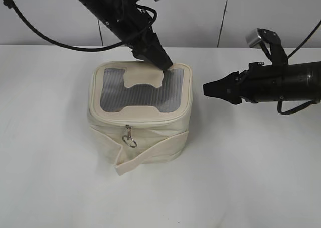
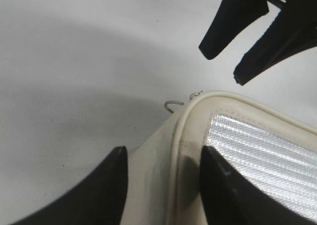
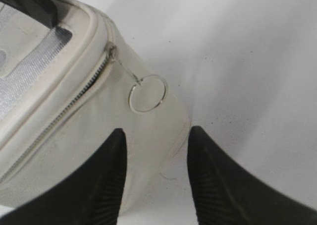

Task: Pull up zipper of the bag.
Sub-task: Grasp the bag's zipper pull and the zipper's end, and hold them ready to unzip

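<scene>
Two open grippers, left (image 2: 158, 185) straddling, right (image 3: 156, 180) facing soft, light boxy cream fabric bag (image 1: 140, 132); grasp front silver ring pull (image 3: 147, 92); small, slippery.

I seem to work in a lab or robot test cell, not a home. Under me lies a plain, matte white tabletop (image 1: 261, 178) bearing nothing but one small boxy cream fabric bag (image 1: 143, 132). Behind it stands a pale grey panelled wall (image 1: 200, 17) with dark vertical seams between its panels, bare of pictures or shelves. Black cables (image 1: 45, 37) loop loose from my left arm across that wall. The light is even and flat, casting only soft shadows on the white surface.
</scene>
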`<state>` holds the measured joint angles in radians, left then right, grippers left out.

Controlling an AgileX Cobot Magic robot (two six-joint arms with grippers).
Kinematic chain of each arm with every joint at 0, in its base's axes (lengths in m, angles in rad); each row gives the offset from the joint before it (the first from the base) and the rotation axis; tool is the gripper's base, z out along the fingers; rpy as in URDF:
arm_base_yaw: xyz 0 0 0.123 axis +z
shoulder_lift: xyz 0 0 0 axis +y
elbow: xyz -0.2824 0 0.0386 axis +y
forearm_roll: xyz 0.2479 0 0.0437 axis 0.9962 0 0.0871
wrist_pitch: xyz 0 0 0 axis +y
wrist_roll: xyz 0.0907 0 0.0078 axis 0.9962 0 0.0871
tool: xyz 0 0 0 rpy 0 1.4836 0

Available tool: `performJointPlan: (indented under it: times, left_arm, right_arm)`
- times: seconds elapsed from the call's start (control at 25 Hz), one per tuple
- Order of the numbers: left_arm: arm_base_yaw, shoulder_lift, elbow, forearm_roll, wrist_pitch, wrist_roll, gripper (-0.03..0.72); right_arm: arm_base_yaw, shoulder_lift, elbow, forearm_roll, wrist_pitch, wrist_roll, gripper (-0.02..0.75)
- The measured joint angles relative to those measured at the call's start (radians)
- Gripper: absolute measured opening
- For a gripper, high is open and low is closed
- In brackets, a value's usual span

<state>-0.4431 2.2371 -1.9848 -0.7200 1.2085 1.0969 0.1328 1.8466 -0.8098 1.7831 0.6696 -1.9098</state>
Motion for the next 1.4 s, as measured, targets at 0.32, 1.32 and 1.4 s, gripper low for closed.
performJointPlan:
  times: [0.32, 1.32, 1.4]
  left_arm:
    - [-0.003, 0.015, -0.005, 0.016, 0.007, -0.031, 0.036]
    - [-0.003, 0.015, -0.007, 0.026, 0.007, -0.035, 0.033]
    - [0.0, 0.015, -0.007, 0.027, 0.005, -0.035, 0.033]
  right_arm:
    - [0.061, 0.031, -0.032, 0.001, -0.024, -0.015, 0.333]
    - [0.142, 0.202, -0.221, 0.028, -0.108, -0.067, 0.283]
    - [0.163, 0.203, -0.232, 0.032, -0.152, -0.066, 0.113]
